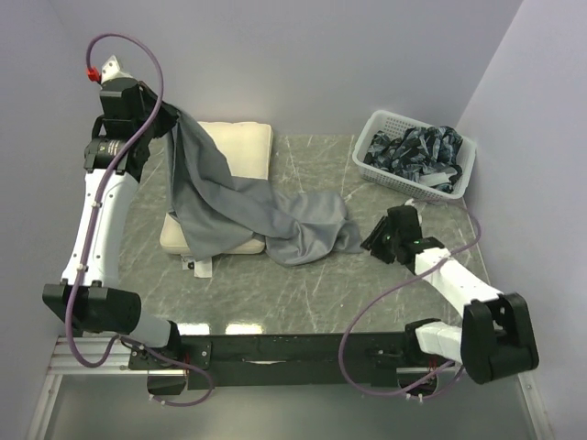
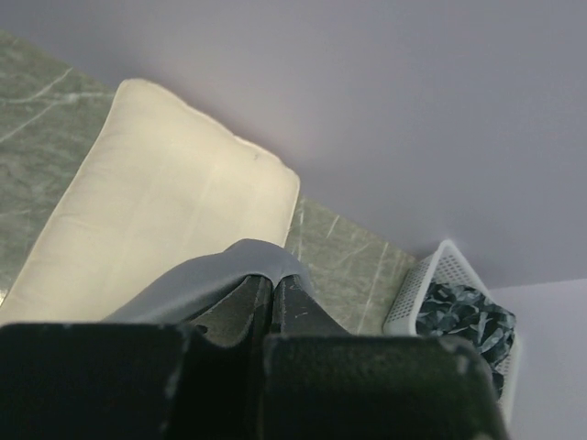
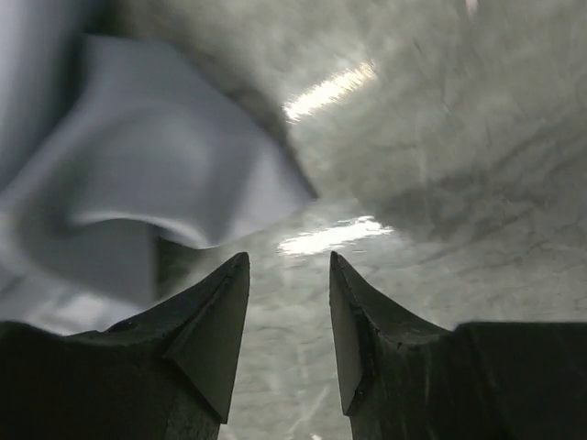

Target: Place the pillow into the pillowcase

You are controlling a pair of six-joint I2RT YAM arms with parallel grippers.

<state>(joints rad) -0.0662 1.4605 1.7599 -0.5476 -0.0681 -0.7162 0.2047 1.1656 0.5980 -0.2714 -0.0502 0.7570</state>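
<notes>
Pinching a fold of the pillowcase point(image 2: 197, 284) between pressed-together jaws, the left gripper point(image 2: 273, 289) holds the cloth raised above the far left part of the tabletop point(image 1: 303, 293). From that grip the smooth grey fabric hangs in long folds, crosses the pillow point(image 1: 240, 142) on a diagonal and spreads to a rumpled end on the bare surface near the middle. A small white tag point(image 1: 202, 268) lies at the near edge of the pillow.

The pillow is a cream rectangular cushion with a lightly textured cover. It lies flat on the left half of the tabletop, outside the pillowcase, with its far end and near left corner uncovered.

The right gripper point(image 3: 289, 275) hangs low over the tabletop with its dark pointed jaws spread and nothing between them. A loose edge of grey fabric lies just beyond its left finger.

The tabletop is grey-green stone-patterned sheet with pale veins and glossy reflections. A white plastic lattice basket point(image 1: 465, 163) holding dark blue patterned cloth point(image 1: 413, 151) sits at the far right corner. Plain pale lavender walls point(image 1: 303, 55) enclose the table on three sides.
</notes>
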